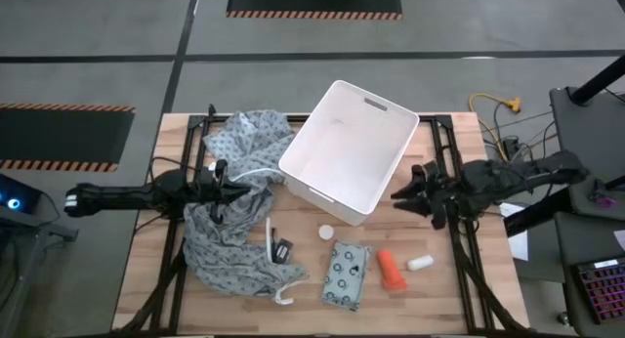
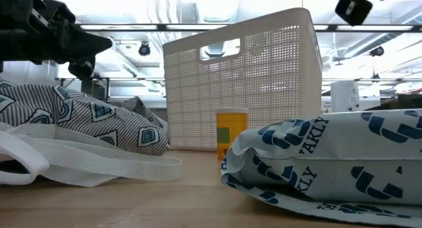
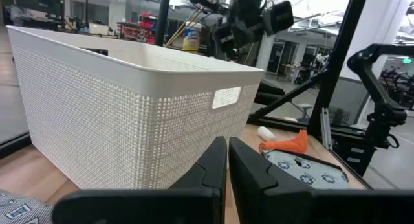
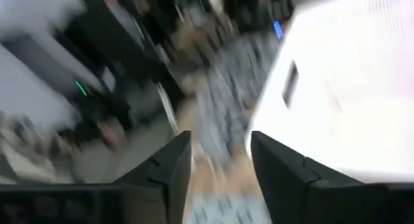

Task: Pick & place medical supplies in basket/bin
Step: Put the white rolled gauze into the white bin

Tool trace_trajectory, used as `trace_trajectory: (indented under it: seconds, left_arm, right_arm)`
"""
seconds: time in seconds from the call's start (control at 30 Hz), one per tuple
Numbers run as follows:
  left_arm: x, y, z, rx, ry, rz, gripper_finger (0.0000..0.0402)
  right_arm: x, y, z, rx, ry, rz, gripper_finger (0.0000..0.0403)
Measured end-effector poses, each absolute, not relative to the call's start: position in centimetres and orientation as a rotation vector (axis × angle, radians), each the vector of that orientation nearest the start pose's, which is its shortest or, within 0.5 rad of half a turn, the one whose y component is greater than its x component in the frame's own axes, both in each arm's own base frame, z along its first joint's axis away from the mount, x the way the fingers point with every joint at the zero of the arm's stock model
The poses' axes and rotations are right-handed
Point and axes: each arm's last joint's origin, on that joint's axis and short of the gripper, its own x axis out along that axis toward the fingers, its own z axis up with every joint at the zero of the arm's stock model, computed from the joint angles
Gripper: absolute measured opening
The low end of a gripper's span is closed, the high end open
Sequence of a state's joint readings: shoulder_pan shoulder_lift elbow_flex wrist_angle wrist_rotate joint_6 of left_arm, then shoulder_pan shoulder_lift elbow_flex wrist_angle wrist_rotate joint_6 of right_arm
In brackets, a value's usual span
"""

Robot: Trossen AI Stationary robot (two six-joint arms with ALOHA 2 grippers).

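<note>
The white bin (image 1: pixel 350 152) stands upright at the table's middle, toward the far edge. Near of it, four items lie on the wood: an upright orange pill bottle with a white lid (image 1: pixel 326 232), a pale teal ringed packet (image 1: pixel 345 275), an orange bottle (image 1: pixel 392 271) and a short white cylinder (image 1: pixel 420 263). My left gripper (image 1: pixel 256 187) hovers shut, left of the bin and above a grey patterned cloth; the left wrist view shows its fingers (image 3: pixel 228 153) closed, pointing at the bin's wall (image 3: pixel 129 114). My right gripper (image 1: pixel 398 196) hangs open just right of the bin's near corner, fingers apart (image 4: pixel 220 153), holding nothing.
A crumpled grey patterned cloth (image 1: pixel 234 231) with white straps (image 1: pixel 278 279) covers the table's left half. A small black object (image 1: pixel 283 248) lies beside it. Bare wood shows between the items and the bin. Cables and equipment stand off the table's right edge.
</note>
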State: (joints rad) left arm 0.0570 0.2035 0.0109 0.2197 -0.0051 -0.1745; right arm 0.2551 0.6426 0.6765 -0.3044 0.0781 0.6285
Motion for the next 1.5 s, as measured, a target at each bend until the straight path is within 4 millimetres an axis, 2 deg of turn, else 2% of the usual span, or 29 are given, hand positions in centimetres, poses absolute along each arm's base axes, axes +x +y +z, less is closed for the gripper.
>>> trace_trajectory:
  seconds: [0.13, 0.23, 0.4, 0.57, 0.73, 0.9, 1.07, 1.23, 1.5]
  left_arm:
    - [11.0, 0.6, 17.1, -0.174, -0.032, 0.06, 0.0]
    - [11.0, 0.6, 17.1, -0.174, -0.032, 0.059, 0.0]
    - [11.0, 0.6, 17.1, -0.174, -0.032, 0.058, 0.0]
    - [11.0, 0.6, 17.1, -0.174, -0.032, 0.058, 0.0]
    - [11.0, 0.6, 17.1, -0.174, -0.032, 0.058, 0.0]
    - [11.0, 0.6, 17.1, -0.174, -0.029, 0.058, 0.0]
    - [11.0, 0.6, 17.1, -0.174, -0.025, 0.059, 0.0]
    - [11.0, 0.6, 17.1, -0.174, -0.025, 0.06, 0.0]
    - [11.0, 0.6, 17.1, -0.174, -0.025, 0.06, 0.0]
  right_arm:
    - [14.9, 4.2, 31.7, 0.521, 0.556, 0.042, 0.0181]
    - [15.8, 5.2, 32.3, 0.496, 0.702, 0.079, 0.0194]
    - [17.1, 7.3, 31.5, 0.418, 0.997, 0.178, 0.021]
    - [17.9, 9.6, 28.9, 0.29, 1.267, 0.176, 0.0211]
    - [18.4, 11.9, 25.8, 0.208, 1.388, 0.201, 0.021]
    - [17.8, 13.6, 22.7, 0.112, 1.503, 0.205, 0.021]
    - [17.5, 14.8, 20.2, 0.077, 1.576, 0.173, 0.021]
    - [17.5, 15.6, 17.9, 0.059, 1.578, 0.191, 0.021]
    - [17.4, 15.5, 14.5, 0.027, 1.664, 0.116, 0.021]
